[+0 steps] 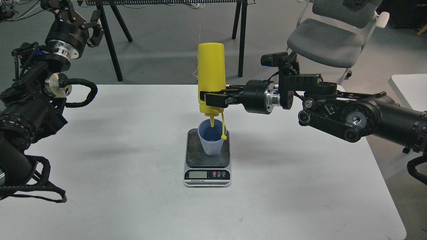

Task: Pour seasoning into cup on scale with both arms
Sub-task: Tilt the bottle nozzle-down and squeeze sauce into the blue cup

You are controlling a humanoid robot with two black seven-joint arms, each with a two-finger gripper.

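Note:
The yellow seasoning bottle hangs upside down, nozzle pointing into the mouth of the light-blue cup. Its tethered cap dangles beside the cup's right rim. The cup stands upright on the dark plate of the scale in the middle of the white table. My right gripper reaches in from the right and is shut on the bottle near its neck. My left gripper is raised at the far left, above the table's back edge, fingers spread and empty.
The white table carries only the scale and cup. Black table legs and a grey office chair stand on the floor behind. Another white surface is at the right edge.

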